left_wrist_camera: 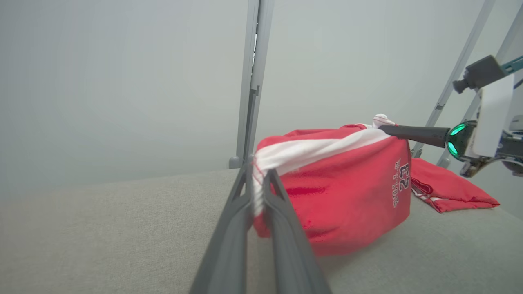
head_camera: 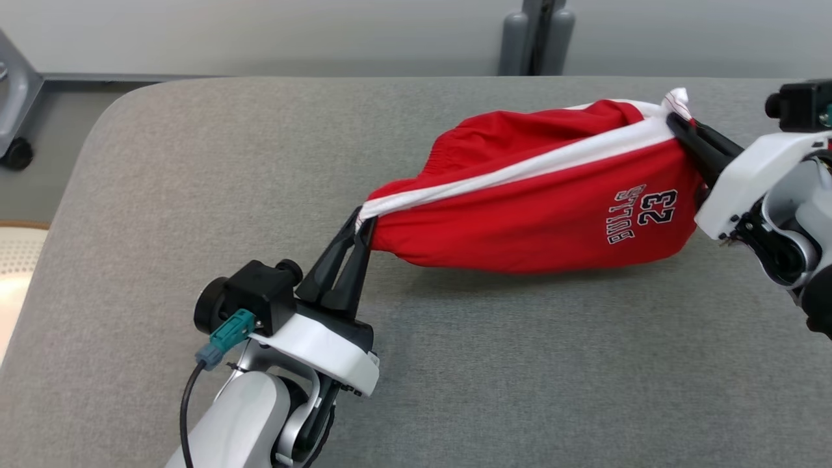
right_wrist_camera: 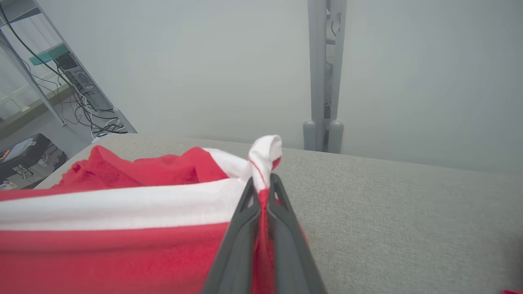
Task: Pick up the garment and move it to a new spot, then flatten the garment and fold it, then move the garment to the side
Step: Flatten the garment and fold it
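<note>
The garment (head_camera: 539, 201) is a pair of red shorts with a white stripe and the print "BULLS 23". It hangs stretched between my two grippers above the grey table (head_camera: 195, 162), its lower part sagging to the surface. My left gripper (head_camera: 361, 218) is shut on the white stripe at the garment's left end (left_wrist_camera: 258, 175). At the right end my right gripper (head_camera: 679, 123) is shut on the stripe, and a white tuft of cloth (right_wrist_camera: 265, 153) sticks up above its fingertips. The right gripper's dark fingers (left_wrist_camera: 412, 132) also appear in the left wrist view.
A grey post (head_camera: 536, 36) stands behind the table's far edge. At the far left is a metal frame with a caster (head_camera: 16, 153). Shelving with cables (right_wrist_camera: 77, 94) is off the table's side. The table's rounded corner (head_camera: 123, 97) is at the back left.
</note>
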Tool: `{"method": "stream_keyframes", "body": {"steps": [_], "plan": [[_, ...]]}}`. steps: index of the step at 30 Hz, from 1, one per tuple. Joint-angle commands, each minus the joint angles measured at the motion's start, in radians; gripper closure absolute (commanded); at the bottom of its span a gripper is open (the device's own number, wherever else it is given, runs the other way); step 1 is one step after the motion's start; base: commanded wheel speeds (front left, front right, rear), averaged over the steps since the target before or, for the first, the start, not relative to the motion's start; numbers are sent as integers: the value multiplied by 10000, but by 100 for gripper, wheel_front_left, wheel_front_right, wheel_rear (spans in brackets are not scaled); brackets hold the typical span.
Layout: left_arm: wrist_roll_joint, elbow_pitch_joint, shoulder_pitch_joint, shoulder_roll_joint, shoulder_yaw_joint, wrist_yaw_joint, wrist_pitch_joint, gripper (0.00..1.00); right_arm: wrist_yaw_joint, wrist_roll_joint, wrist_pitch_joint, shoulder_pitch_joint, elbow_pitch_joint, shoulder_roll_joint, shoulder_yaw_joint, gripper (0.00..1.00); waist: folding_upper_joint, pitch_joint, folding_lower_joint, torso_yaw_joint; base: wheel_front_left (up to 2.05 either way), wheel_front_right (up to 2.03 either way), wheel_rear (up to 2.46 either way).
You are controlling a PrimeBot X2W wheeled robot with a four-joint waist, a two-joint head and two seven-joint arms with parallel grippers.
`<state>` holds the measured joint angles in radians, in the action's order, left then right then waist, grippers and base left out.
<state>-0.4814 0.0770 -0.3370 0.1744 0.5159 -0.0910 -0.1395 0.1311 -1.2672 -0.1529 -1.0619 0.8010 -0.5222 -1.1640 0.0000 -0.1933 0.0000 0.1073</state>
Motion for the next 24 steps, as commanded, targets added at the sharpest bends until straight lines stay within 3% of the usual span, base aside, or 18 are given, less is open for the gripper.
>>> {"method": "stream_keyframes", "body": {"steps": [1, 8, 9, 10, 11, 12, 18, 24], "plan": [[-54, -23, -29, 70, 14, 37, 124, 100, -6, -285, 38, 296, -3, -243, 51, 100, 0, 190, 0, -280, 0, 0, 0], [-277, 298, 715, 17, 449, 168, 314, 100, -8, -966, -95, 1973, -268, -634, -146, 100, 0, 144, 0, -610, 0, 0, 0], [-308, 381, 835, -15, 514, 171, 294, 100, -6, -1092, -214, 2268, -276, -666, -112, 96, 0, 140, 0, -627, 0, 0, 0], [-285, 464, 933, -15, 567, 177, 243, 100, -8, -1243, -344, 2559, -249, -704, -42, 58, 0, 138, 0, -637, 0, 0, 0], [-234, 537, 1030, -13, 629, 159, 203, 100, -8, -1384, -463, 2854, -272, -749, 22, 7, 0, 142, 0, -640, 0, 0, 0], [-203, 604, 1093, -18, 668, 133, 168, 100, -8, -1514, -583, 3153, -306, -804, 98, 0, 0, 151, 0, -636, 0, 0, 0], [-141, 816, 1427, 11, 660, -65, -124, 100, -3, -1289, -1115, 4565, -729, -1333, 686, 0, 0, 180, 0, -596, 0, 0, 0], [-261, 804, 1679, 122, 459, -302, -358, 100, -3, 364, -1129, 5736, -2110, -1390, 2979, 0, 0, 179, 0, -804, 0, 0, 0]]}}
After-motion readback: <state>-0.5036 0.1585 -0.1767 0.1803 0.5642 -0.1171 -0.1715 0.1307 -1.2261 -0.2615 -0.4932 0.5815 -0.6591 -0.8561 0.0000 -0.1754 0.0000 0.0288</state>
